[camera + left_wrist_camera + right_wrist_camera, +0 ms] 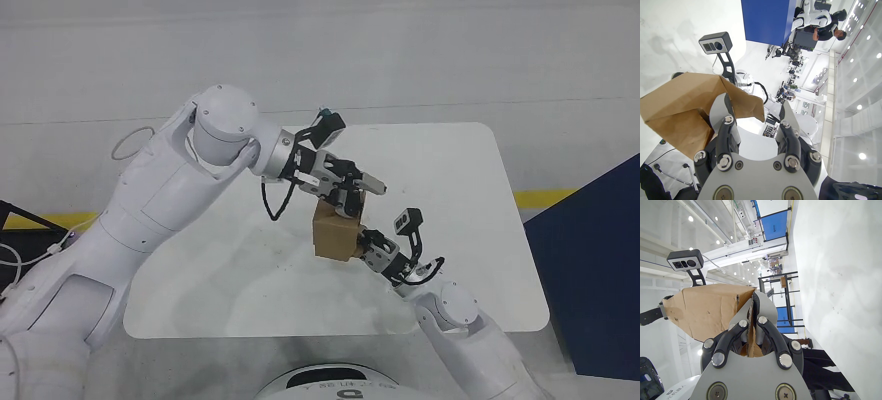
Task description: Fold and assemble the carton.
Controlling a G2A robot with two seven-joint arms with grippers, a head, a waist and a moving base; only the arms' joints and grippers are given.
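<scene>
Top view: the right claw [366,243] is clamping the box [334,232] edge. The left claw [355,195], fingers apart, is straddling a flap. The table [460,190] is extending beyond both.

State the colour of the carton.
The carton is plain brown cardboard, creased and without pattern; the right wrist view shows it best.

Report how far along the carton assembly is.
Done: the carton is opened into a box shape. In hand: the right gripper clamps one cardboard edge; the left gripper, open, straddles a loose flap. Left: that flap is not yet folded shut.
</scene>
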